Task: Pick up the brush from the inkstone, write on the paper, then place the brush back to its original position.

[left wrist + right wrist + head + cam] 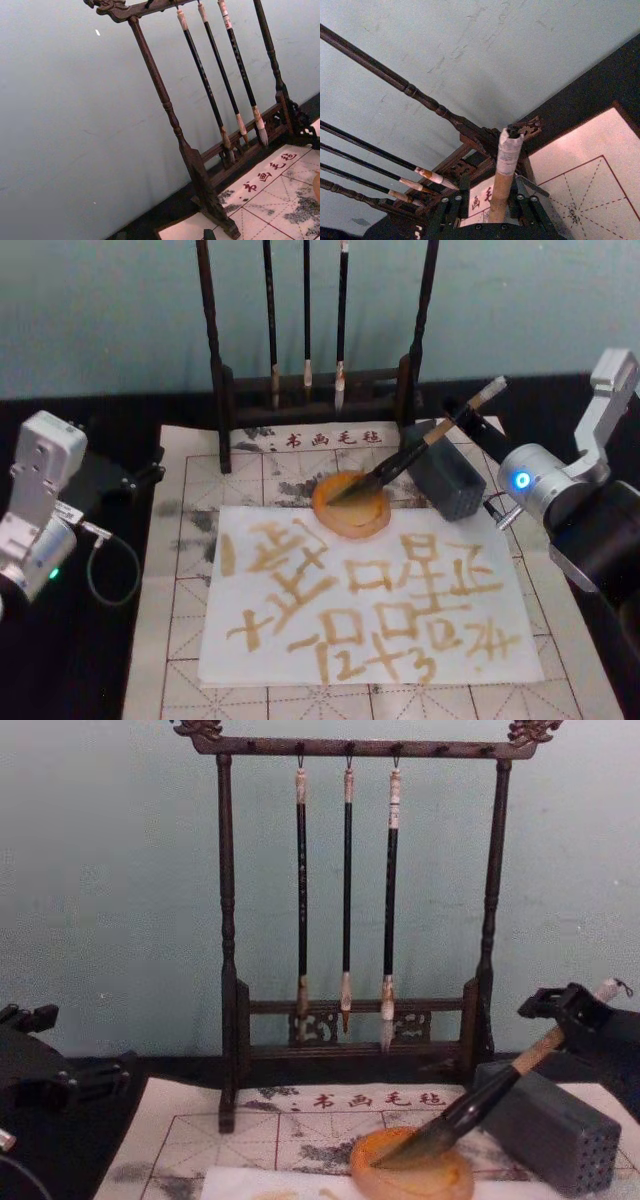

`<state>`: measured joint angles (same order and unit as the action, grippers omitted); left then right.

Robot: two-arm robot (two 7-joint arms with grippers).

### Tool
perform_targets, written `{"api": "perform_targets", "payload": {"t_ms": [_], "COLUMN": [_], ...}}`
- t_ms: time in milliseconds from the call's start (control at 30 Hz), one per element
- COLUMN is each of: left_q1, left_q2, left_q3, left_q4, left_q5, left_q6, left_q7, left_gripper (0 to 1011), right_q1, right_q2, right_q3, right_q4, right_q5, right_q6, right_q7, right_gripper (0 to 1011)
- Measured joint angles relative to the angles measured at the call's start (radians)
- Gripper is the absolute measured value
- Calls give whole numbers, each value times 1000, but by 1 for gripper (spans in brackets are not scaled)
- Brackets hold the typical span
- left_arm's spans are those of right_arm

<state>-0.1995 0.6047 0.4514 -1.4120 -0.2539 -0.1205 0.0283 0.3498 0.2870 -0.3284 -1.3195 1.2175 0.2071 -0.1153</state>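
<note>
Chest view: right gripper (568, 1010) releasing brush (470, 1108) handle (tilted), bristles resting in inkstone (412, 1177); left gripper's state unclear.

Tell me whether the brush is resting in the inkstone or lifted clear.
Resting in it: the brush slants down with its bristle tip on the inkstone, while the right tool is opening around its handle by the grey block.

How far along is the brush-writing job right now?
Writing looks done: the white paper sheet carries rows of yellowish characters. In hand: the right gripper is letting go of the thick bamboo-handled brush, whose bristles sit in the round orange inkstone dish. Left, probably: finish releasing the brush so it rests there, then back away. The left gripper is parked at the table's left side.
</note>
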Motion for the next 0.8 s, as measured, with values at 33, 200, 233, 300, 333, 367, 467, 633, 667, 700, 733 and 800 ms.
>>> {"api": "perform_targets", "payload": {"t_ms": [33,200,233,300,333,367,467,633,667,700,733,800], "left_q1": [0,0,0,0,0,0,0,0,0,0,0,0], "left_q2": [0,0,0,0,0,0,0,0,0,0,0,0], "left_q3": [0,0,0,0,0,0,0,0,0,0,0,0], "left_q4": [0,0,0,0,0,0,0,0,0,0,0,0], "left_q5": [0,0,0,0,0,0,0,0,0,0,0,0], "left_q6": [0,0,0,0,0,0,0,0,0,0,0,0], "left_q7": [0,0,0,0,0,0,0,0,0,0,0,0], "left_gripper": [1001,1001,1001,1001,1001,1001,1001,1001,1001,1001,1001,1001], "right_q1": [0,0,0,0,0,0,0,0,0,0,0,0], "right_q2": [0,0,0,0,0,0,0,0,0,0,0,0], "right_q3": [0,1,1,1,1,1,1,1,1,1,1,1], "right_q4": [0,0,-1,-1,-1,-1,-1,-1,-1,-1,-1,-1], "right_q5": [0,-1,-1,-1,-1,-1,-1,-1,-1,-1,-1,-1], "right_q6": [0,0,0,0,0,0,0,0,0,0,0,0], "right_q7": [0,0,1,1,1,1,1,2,2,2,2,2], "right_gripper": [513,653,673,754,769,789,872,1002,1000,1000,1000,1000]}}
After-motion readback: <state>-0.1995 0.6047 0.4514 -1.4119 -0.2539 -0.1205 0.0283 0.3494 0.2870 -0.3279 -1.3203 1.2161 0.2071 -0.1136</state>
